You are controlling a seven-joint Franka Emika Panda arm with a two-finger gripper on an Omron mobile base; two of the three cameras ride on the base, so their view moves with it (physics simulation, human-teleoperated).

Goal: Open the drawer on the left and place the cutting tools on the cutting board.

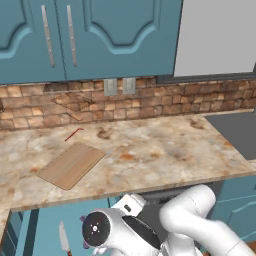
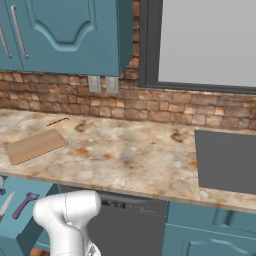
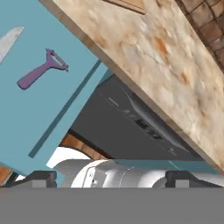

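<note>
The teal drawer [image 2: 20,220] stands pulled out below the counter's left end. Inside it lie the purple peeler [image 3: 41,72] and the knife [image 3: 8,41], whose silver blade juts in at the hand view's upper left. Both also show from the base: peeler [image 2: 24,205], knife [image 1: 63,237]. The light-brown cutting board [image 1: 70,165] lies flat on the counter above the drawer, with nothing on it. My gripper [image 3: 111,179] hangs low in front of the cabinets, to the right of the drawer. Its fingertips [image 3: 41,178] are wide apart, open, with nothing between them.
A thin red stick [image 1: 74,134] lies on the counter behind the board. The marble counter edge [image 3: 131,83] overhangs the drawer. A dark dishwasher front [image 2: 130,220] sits right of the drawer, and a dark cooktop [image 2: 225,160] lies at the counter's right.
</note>
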